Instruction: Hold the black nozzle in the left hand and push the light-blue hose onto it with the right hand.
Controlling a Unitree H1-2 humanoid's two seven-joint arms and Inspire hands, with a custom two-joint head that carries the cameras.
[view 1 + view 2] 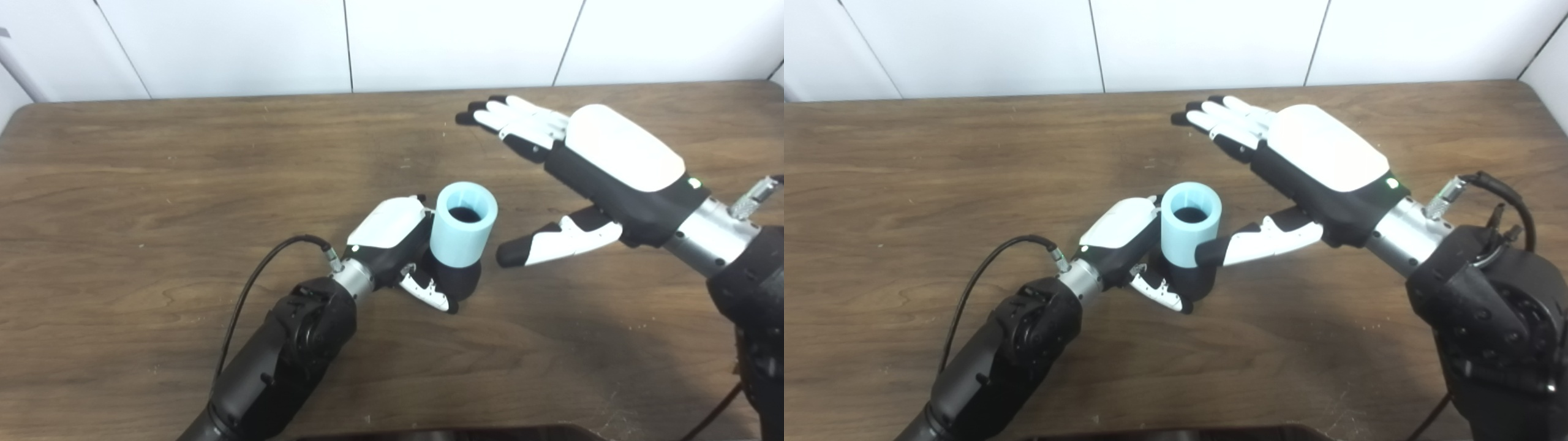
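Hose (463, 224): light-blue, upright on black nozzle (456, 278), left hand (401, 245) clasping nozzle.
Right hand (588, 177): spread wide, empty, just right of hose.

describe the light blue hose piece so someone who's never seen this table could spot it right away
Near the middle of the brown wooden table, the left hand grips a black nozzle. The light-blue hose stands upright on it, a short open tube, the only coloured thing there.
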